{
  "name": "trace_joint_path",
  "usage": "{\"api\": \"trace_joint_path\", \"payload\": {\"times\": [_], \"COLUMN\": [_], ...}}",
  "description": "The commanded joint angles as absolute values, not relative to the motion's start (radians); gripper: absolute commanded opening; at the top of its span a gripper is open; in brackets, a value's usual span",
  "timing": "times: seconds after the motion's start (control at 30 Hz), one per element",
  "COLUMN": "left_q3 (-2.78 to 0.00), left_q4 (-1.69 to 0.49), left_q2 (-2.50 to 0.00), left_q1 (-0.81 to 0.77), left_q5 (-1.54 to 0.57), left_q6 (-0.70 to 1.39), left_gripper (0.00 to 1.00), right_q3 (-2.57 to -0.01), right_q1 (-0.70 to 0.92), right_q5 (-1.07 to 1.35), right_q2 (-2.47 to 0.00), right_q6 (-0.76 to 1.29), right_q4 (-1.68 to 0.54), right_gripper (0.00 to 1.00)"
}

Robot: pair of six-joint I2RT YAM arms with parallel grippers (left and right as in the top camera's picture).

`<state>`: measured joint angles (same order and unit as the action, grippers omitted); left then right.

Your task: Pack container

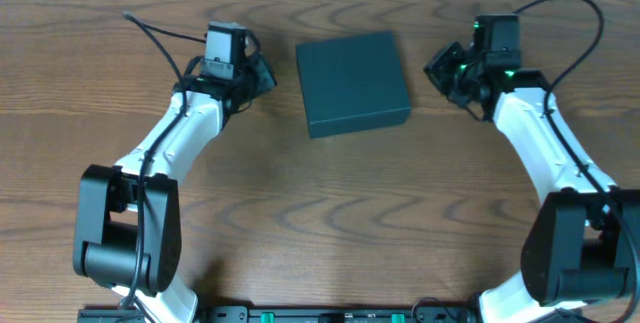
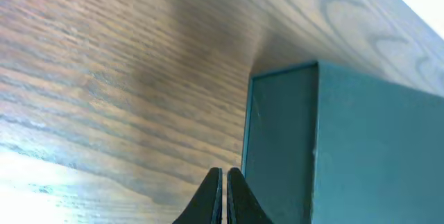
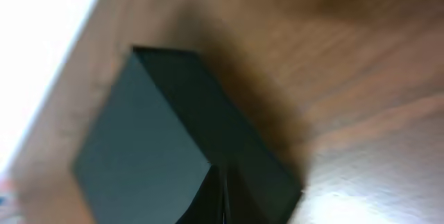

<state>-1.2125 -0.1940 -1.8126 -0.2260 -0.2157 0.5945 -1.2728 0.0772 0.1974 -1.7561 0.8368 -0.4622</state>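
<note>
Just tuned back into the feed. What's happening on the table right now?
Both arms flank the dark teal container, which sits closed in the middle of the table. The left gripper and the right gripper are both shut and empty. Each points at the container from its own side and neither grips it. Nothing to pack is in view, so packing does not look started.

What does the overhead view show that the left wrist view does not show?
Only overhead: the right tool, and the whole top of the box, which lies between the two tools. Only left wrist: the tips of the left tool pressed shut, beside the box's side wall. Both: the box and the wooden table.
</note>
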Motion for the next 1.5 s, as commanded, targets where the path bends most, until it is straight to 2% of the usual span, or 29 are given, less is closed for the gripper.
{"api": "trace_joint_path", "payload": {"times": [0.0, 0.23, 0.5, 0.8, 0.93, 1.2, 1.47], "left_q3": [-1.234, -1.235, -1.235, -1.246, -1.272, -1.378, -1.399], "left_q4": [-0.198, -0.184, -0.11, -0.121, -0.222, -0.558, -0.73], "left_q2": [-1.838, -1.914, -1.985, -1.987, -1.986, -1.982, -1.982], "left_q1": [-0.253, -0.294, -0.297, -0.3, -0.3, -0.3, -0.305], "left_q5": [-0.17, -0.149, -0.294, -0.344, -0.345, -0.294, -0.27], "left_q6": [0.578, 0.61, 0.727, 0.717, 0.664, 0.508, 0.467], "left_gripper": [0.06, 0.06, 0.06, 0.06, 0.06, 0.06, 0.06], "right_q3": [-1.288, -1.288, -1.288, -1.288, -1.288, -1.288, -1.288], "right_q1": [0.116, 0.139, 0.139, 0.144, 0.163, 0.236, 0.243], "right_q5": [0.106, 0.192, 0.276, 0.43, 0.489, 0.496, 0.496], "right_q2": [-1.816, -1.967, -1.975, -1.975, -1.975, -1.975, -1.974], "right_q6": [0.757, 0.743, 0.768, 0.865, 0.868, 0.863, 0.863], "right_q4": [-0.472, -0.46, -0.462, -0.46, -0.485, -0.61, -0.652], "right_gripper": [0.02, 0.02, 0.02, 0.02, 0.02, 0.02, 0.02]}}
